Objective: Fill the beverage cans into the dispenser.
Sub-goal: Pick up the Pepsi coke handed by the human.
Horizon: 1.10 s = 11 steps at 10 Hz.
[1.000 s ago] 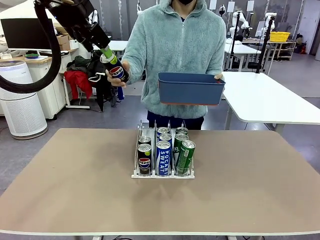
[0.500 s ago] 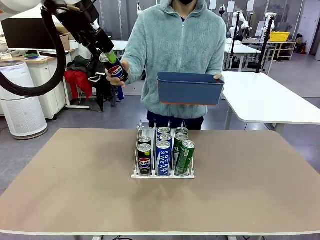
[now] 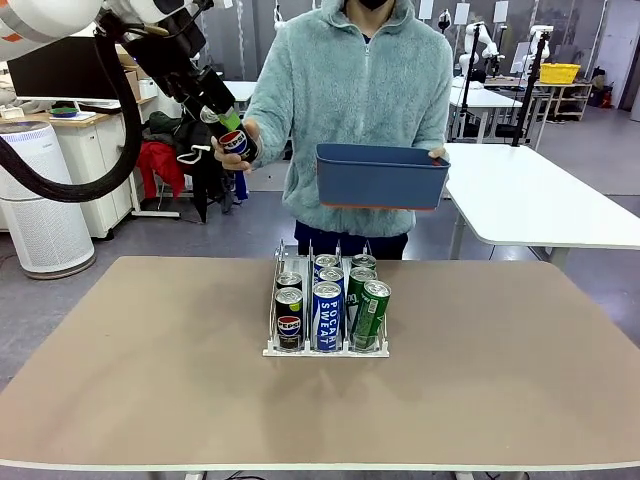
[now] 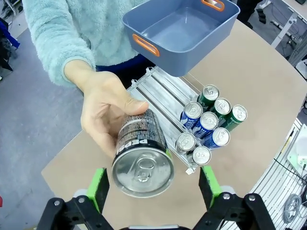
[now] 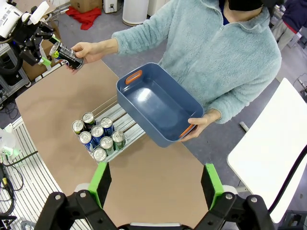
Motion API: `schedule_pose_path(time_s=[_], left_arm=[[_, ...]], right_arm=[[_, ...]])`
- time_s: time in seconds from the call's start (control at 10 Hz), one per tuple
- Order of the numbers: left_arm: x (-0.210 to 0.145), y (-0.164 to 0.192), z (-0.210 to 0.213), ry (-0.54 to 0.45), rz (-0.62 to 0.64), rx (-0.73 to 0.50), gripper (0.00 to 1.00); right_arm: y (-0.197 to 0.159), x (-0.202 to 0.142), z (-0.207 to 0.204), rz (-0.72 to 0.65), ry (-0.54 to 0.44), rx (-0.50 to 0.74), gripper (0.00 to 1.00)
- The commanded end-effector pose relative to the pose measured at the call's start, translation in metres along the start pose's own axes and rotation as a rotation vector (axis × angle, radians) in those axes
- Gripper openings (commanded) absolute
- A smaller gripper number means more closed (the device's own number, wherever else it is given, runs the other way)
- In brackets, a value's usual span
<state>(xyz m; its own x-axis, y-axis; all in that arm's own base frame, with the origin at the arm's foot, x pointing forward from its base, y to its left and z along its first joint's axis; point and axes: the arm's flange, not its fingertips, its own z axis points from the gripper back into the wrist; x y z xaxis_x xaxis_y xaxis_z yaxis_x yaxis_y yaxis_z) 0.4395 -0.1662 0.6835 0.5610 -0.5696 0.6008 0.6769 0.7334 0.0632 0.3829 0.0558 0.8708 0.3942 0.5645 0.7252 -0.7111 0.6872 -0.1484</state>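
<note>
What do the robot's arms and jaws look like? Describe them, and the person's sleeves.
The left arm is white with an orange band and a thick black cable looping beneath. Both grippers, left and right, are black with green pads. The person's sleeves are fluffy pale-teal fleece.

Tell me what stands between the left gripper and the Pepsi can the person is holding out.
Nothing visible does. In the left wrist view the left gripper is open with its green pads either side of the Pepsi can, top end facing it. The person's hand wraps the can's far end, clear of the pads.
</note>
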Motion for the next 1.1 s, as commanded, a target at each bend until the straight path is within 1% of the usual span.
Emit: schedule_pose_path(time_s=[0.0, 0.3, 0.4, 0.5, 0.7, 0.8, 0.9, 1.0], left_arm=[[-0.007, 0.006, -0.007, -0.048, -0.03, -0.031, 1.0], [-0.005, 0.011, -0.015, -0.073, -0.049, -0.043, 1.0], [-0.005, 0.011, -0.014, -0.059, -0.012, -0.066, 1.0], [0.002, 0.007, -0.008, -0.032, -0.027, -0.004, 1.0], [0.002, 0.007, -0.008, -0.032, -0.027, -0.004, 1.0], [0.002, 0.007, -0.011, -0.035, -0.02, -0.013, 1.0], [0.004, 0.007, -0.008, -0.023, -0.058, -0.053, 1.0], [0.004, 0.008, -0.013, -0.026, -0.071, -0.059, 1.0]], right_arm=[[0.001, 0.0, 0.0, 0.012, 0.003, 0.006, 1.0], [0.001, 0.0, 0.0, 0.012, 0.003, 0.006, 1.0], [0.001, 0.0, 0.0, 0.012, 0.003, 0.006, 1.0], [0.001, 0.0, 0.0, 0.012, 0.003, 0.006, 1.0], [0.001, 0.0, 0.0, 0.012, 0.003, 0.006, 1.0], [0.001, 0.0, 0.0, 0.012, 0.003, 0.006, 1.0], [0.001, 0.0, 0.0, 0.012, 0.003, 0.006, 1.0], [0.001, 0.0, 0.0, 0.012, 0.003, 0.006, 1.0]])
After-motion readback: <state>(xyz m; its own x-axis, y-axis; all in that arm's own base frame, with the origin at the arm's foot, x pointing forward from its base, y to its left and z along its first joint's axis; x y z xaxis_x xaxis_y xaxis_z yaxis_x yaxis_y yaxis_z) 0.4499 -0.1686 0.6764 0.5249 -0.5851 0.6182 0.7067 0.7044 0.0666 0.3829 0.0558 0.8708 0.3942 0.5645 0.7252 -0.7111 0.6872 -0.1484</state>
